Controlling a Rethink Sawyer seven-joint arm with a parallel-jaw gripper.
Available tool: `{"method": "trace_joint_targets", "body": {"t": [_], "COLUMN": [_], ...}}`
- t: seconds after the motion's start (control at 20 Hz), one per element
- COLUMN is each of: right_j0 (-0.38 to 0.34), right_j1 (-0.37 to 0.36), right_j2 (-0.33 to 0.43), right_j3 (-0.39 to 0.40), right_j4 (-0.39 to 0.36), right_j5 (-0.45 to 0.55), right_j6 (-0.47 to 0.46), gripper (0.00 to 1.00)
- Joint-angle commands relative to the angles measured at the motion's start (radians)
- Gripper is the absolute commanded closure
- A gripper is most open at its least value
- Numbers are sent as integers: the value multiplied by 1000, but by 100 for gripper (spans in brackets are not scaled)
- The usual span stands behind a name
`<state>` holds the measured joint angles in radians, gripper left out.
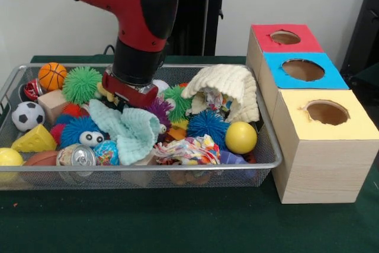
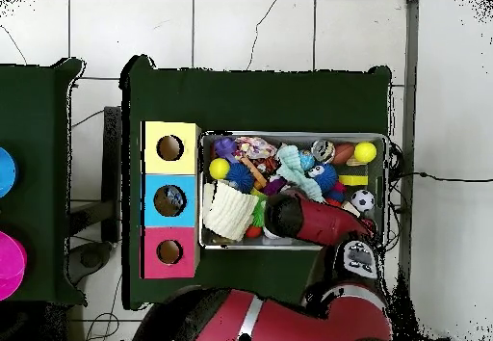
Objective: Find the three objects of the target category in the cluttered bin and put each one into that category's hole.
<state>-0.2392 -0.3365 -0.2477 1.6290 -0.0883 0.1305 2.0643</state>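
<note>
Wire mesh, silver and shallow: the bin sits on the dark green counter, packed to the rim with toys and cloths. The red and black arm drops straight into the middle of the pile, and its claw is buried among the clutter, so I cannot tell whether it is spread or pinching anything. Right under it lies a mint green cloth, draped over the heap, with a blue spiky ball with googly eyes just beside it toward the bin's left end in the front view. A green spiky ball sits near the far rim, next to a small basketball in the far left corner. A soccer ball and a yellow cheese wedge hug the left end. Along the near rim: a drinks can on its side and a patterned cloth. A cream knitted cloth humps up toward the right end, with a second blue spiky ball and a yellow ball below it. Beside the bin's right end stand three wooden boxes in a row, touching: the red-topped box farthest, the blue-topped box in the middle, the yellow-topped box nearest, each with a round hole in its top.
</note>
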Motion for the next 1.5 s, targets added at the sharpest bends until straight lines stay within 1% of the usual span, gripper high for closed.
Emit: {"method": "trace_joint_targets", "body": {"t": [0.05, 0.1, 0.15, 0.2, 0.35, 0.4, 0.5, 0.55, 0.7, 0.8, 0.95, 1.05, 1.1, 1.15, 1.2, 1.25, 1.3, 1.35, 1.4, 1.45, 1.5], "right_j0": [182, 251, 288, 352, 466, 498, 526, 527, 507, 498, 491, 480, 454, 439, 405, 392, 368, 355, 329, 318, 297], "right_j1": [206, 243, 261, 295, 332, 334, 349, 354, 417, 444, 471, 470, 452, 442, 408, 392, 351, 329, 289, 268, 227], "right_j2": [-99, -192, -243, -331, -484, -530, -584, -591, -599, -608, -631, -642, -625, -613, -583, -574, -559, -551, -541, -539, -534], "right_j3": [-107, -105, -100, -84, -15, 12, 38, 46, 28, 17, 20, 20, 10, 6, -2, -3, -4, -3, -6, -6, -17], "right_j4": [-68, -20, 12, 82, 206, 238, 284, 296, 351, 377, 414, 415, 380, 360, 310, 287, 237, 212, 165, 141, 98], "right_j5": [-290, -366, -402, -461, -513, -535, -580, -598, -668, -697, -736, -720, -675, -647, -581, -556, -511, -488, -448, -432, -394], "right_j6": [85, 115, 126, 141, 150, 143, 121, 115, 94, 82, 69, 60, 58, 58, 55, 52, 38, 30, 13, 7, -11], "gripper": [100, 100, 100, 100, 100, 100, 100, 100, 100, 100, 100, 100, 100, 100, 100, 100, 100, 100, 100, 100, 100]}}
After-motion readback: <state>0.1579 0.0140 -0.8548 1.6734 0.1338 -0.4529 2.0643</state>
